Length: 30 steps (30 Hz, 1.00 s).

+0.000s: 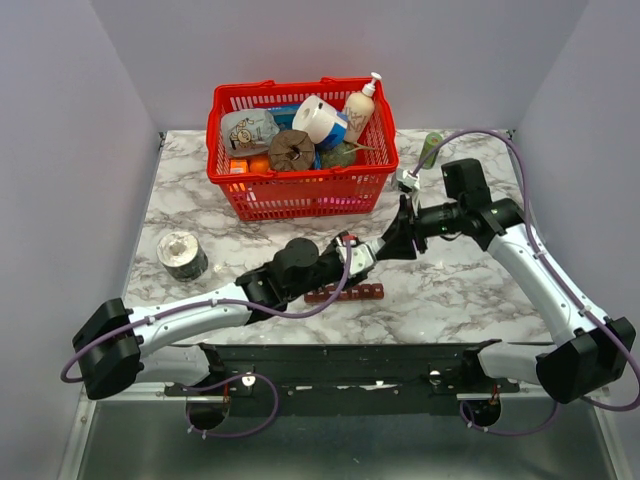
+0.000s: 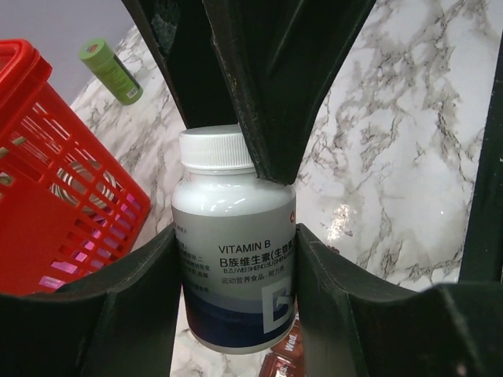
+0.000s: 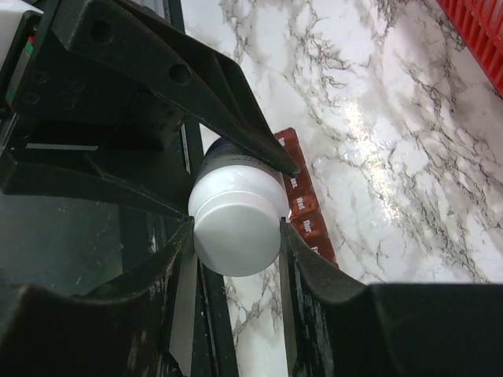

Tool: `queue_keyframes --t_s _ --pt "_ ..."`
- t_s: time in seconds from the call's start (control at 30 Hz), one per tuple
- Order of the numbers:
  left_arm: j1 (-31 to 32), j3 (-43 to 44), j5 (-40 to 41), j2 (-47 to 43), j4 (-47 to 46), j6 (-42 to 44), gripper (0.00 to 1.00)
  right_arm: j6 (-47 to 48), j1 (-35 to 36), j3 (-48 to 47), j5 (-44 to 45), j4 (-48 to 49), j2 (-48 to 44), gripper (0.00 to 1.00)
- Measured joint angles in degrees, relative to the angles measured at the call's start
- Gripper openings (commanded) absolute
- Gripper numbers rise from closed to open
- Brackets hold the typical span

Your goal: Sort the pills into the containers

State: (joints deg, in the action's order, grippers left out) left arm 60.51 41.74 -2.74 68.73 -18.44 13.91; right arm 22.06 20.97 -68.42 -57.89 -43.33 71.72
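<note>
A small bottle [image 2: 236, 267] with a white cap [image 2: 214, 148] and a "VITAMIN B" label hangs above the table. My left gripper [image 2: 236, 314] is shut on its body. My right gripper [image 3: 236, 236] is shut on the cap [image 3: 236, 228] from the other end. In the top view the two grippers, left [image 1: 358, 256] and right [image 1: 392, 245], meet at mid-table. The dark red-brown strip of containers [image 1: 345, 293] lies on the marble just below the bottle, lids shut; it also shows in the left wrist view [image 2: 284, 353] and the right wrist view [image 3: 302, 208]. No pills are visible.
A red mesh basket [image 1: 300, 190] full of items stands at the back centre, close left of the bottle in the left wrist view [image 2: 47, 204]. A round metal tin [image 1: 182, 255] sits at the left. A green tube [image 1: 430, 150] stands at the back right. A black rail [image 1: 340, 360] runs along the near edge.
</note>
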Motion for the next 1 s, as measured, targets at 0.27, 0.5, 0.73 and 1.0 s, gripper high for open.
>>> queue_keyframes --t_s 0.27,0.5,0.73,1.0 --pt "-5.0 2.8 -15.7 -0.4 7.7 -1.9 0.00 15.9 1.2 -0.5 -1.8 -7.4 -0.1 0.15" --pt "-9.9 6.1 -33.4 -0.7 13.2 -5.7 0.00 40.9 4.0 -2.1 -3.6 -13.8 -3.0 0.40" --pt "-10.5 7.1 -34.1 -1.2 18.8 -5.6 0.00 35.2 4.1 -3.2 -4.2 -12.5 -2.7 0.89" --pt "-9.5 3.2 -25.3 -6.0 19.2 -6.2 0.00 5.5 4.0 -3.7 4.6 -3.2 -4.3 0.95"
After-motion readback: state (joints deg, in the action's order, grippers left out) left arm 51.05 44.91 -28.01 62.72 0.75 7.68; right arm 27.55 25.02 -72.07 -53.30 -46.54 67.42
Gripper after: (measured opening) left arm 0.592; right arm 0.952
